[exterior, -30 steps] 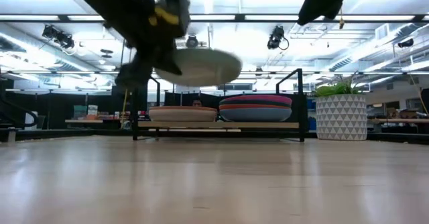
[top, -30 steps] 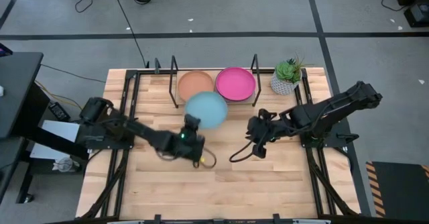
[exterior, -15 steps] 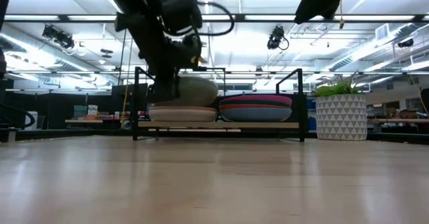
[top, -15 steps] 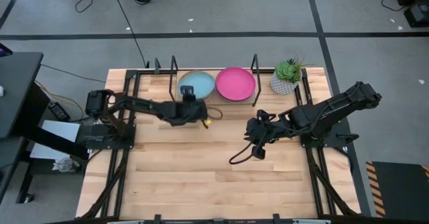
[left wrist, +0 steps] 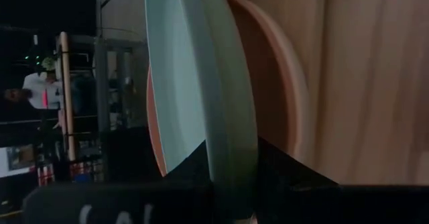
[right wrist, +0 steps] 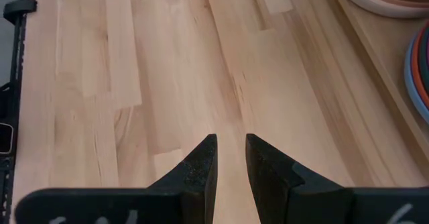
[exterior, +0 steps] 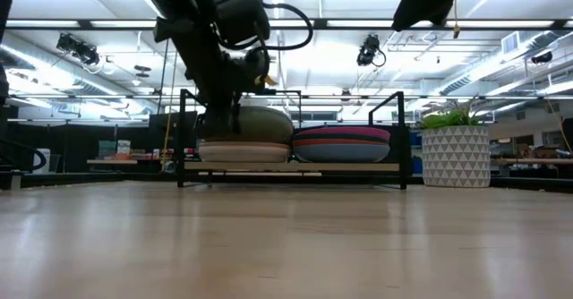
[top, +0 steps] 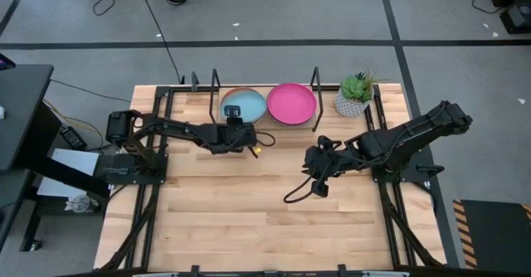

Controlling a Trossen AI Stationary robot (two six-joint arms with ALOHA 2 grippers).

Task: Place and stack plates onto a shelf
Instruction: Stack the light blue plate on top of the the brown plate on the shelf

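My left gripper [top: 236,126] reaches to the shelf [top: 328,126] and is shut on the light teal plate [top: 246,103]. That plate sits tilted over the left stack, whose top plate is orange-tan [left wrist: 281,83]. In the low view the teal plate [exterior: 260,124] shows its underside above that stack [exterior: 243,152]. The right stack [exterior: 342,144] is topped by the pink plate [top: 290,103]. My right gripper [top: 319,177] hovers over the table's right middle, narrowly open and empty [right wrist: 232,163]. My left gripper pinches the light teal plate's near rim [left wrist: 228,153] between its two fingers, one above the rim and one below. It comes from the table's left side, angled downward. The plate is tilted, near edge raised, and its lower part meets the left stack [exterior: 255,141].
Black upright frames [top: 215,86] [top: 315,82] stand at the shelf's ends. A potted plant [top: 355,94] stands right of the shelf. Bare wooden tabletop [top: 249,211] lies between the shelf and the near edge.
My left gripper carried the light teal plate from above the table's middle toward the far edge and down onto the left stack on the shelf, staying shut on it. During the last half second it stayed nearly still. The right arm has not moved.
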